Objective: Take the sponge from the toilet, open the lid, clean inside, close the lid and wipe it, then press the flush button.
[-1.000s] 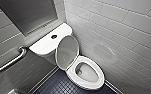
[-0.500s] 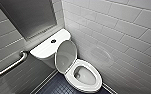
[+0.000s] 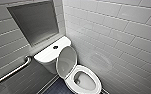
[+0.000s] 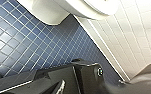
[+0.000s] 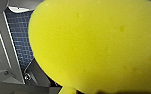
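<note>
The white toilet [image 3: 70, 84] stands in the corner, its bowl open and the lid [image 3: 66, 61] raised upright against the tank [image 3: 47, 53]. The small dark flush button [image 3: 55, 47] sits on the tank's flat top. In the right wrist view the bright yellow sponge [image 5: 96, 45] looms very close to the camera, and my right gripper is shut on it. The left wrist view looks down at the toilet's underside [image 4: 56, 11] and the floor. My left gripper is open and holds nothing.
A metal grab bar [image 3: 13, 71] runs along the left wall below a flat metal panel. A white tiled wall [image 3: 116, 37] stands close on the toilet's right. Dark blue small-tile floor [image 4: 28, 42] lies around the toilet base.
The whole head picture has shifted slightly, so the camera has moved a little. The lid stays raised and the toilet has not moved.
</note>
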Robot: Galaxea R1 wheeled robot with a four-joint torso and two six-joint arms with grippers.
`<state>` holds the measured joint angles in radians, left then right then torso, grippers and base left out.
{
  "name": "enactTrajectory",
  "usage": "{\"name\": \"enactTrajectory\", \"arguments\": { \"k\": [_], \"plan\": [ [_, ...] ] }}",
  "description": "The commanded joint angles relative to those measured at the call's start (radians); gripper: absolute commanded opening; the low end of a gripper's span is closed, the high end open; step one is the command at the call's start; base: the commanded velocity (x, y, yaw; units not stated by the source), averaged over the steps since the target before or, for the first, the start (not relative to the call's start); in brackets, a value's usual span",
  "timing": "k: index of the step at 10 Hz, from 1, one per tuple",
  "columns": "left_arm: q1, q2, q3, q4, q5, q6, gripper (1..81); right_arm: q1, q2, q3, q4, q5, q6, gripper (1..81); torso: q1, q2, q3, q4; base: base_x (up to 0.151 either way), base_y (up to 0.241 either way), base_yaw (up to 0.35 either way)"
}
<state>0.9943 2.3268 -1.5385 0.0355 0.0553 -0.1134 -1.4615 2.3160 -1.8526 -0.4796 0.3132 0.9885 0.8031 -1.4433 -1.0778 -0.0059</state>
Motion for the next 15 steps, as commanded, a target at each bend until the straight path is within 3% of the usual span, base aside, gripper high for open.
{"name": "enactTrajectory", "arguments": {
  "k": [1,4,6,10,15],
  "plan": [
    [-0.216,-0.021,-0.078,-0.289,0.08,-0.02,81.1,-0.056,-0.004,-0.012,-0.06,0.005,-0.001,1.0,0.0,0.0,0.0,0.0,0.0,0.0,0.0],
    [-0.335,0.013,-0.213,-0.512,0.07,-0.081,81.1,-0.106,0.028,-0.06,-0.059,0.069,0.001,1.0,0.0,0.0,-0.002,0.0,0.0,0.0,0.0],
    [-0.41,0.039,-0.305,-0.563,0.069,-0.17,81.1,-0.126,0.045,-0.097,-0.057,0.099,0.001,1.0,0.0,0.0,-0.002,0.0,0.0,0.0,0.0],
    [-0.538,0.08,-0.466,-0.563,0.067,-0.393,81.1,-0.156,0.053,-0.108,-0.054,0.119,0.001,1.0,0.0,0.0,-0.002,0.0,0.0,0.0,0.0],
    [-0.638,0.214,-0.594,-0.554,0.077,-0.445,81.1,-0.165,0.084,-0.131,-0.051,0.119,0.001,1.0,0.0,0.0,-0.002,0.0,0.0,0.0,0.0]
  ]
}}
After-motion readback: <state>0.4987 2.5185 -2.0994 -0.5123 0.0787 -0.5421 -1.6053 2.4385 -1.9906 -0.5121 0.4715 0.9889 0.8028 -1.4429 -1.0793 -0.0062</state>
